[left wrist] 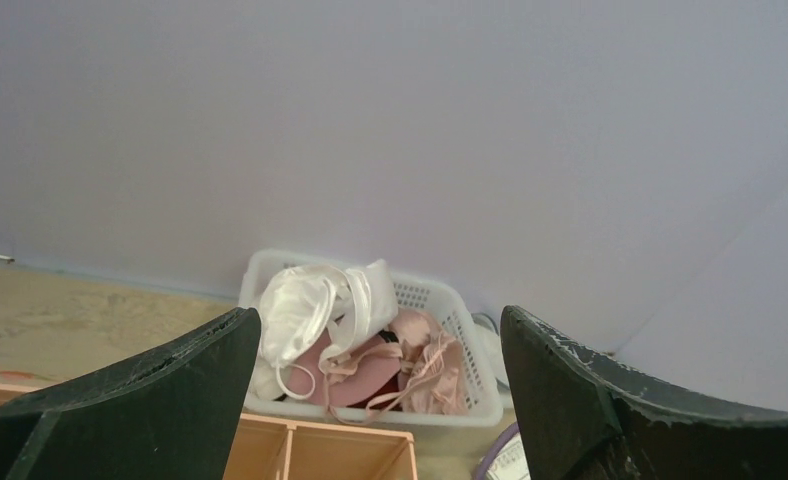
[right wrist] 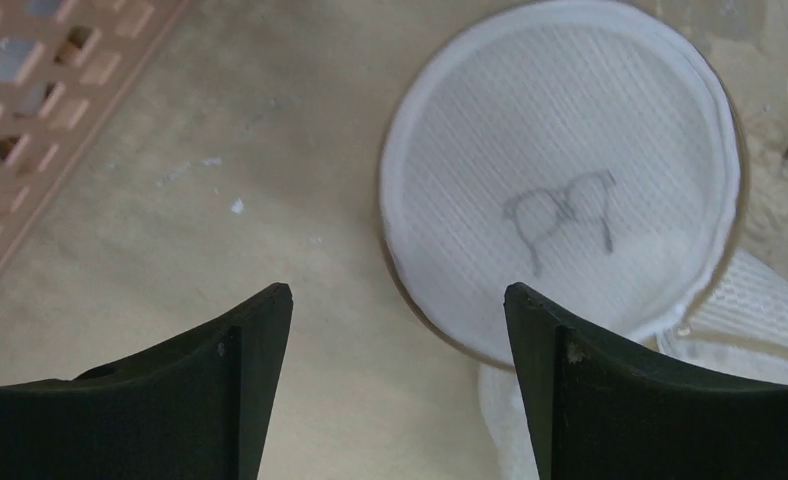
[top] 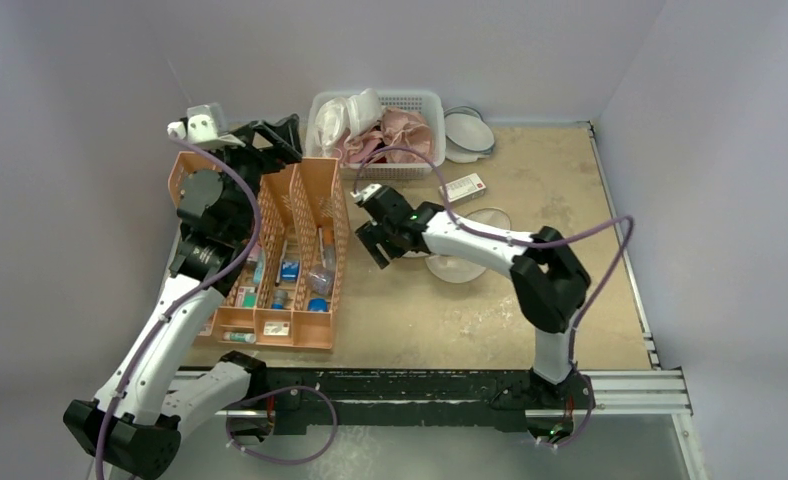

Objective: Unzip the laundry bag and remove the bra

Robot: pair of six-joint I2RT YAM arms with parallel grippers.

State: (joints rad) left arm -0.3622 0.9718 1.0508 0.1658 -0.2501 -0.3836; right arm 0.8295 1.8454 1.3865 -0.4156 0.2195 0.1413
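Bare bench (right wrist: 270, 150) separates the rack (right wrist: 30, 130) from the laundry bag (right wrist: 560, 170), which is white mesh, flat face up. The left jaws and right jaws gape wide, empty.

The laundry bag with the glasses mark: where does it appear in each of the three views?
Top external: the laundry bag lies at centre, partly under the right arm.
Left wrist: not in it.
Right wrist: upper right, flat face up.
Shared landmark: the orange rack, seen in all three.
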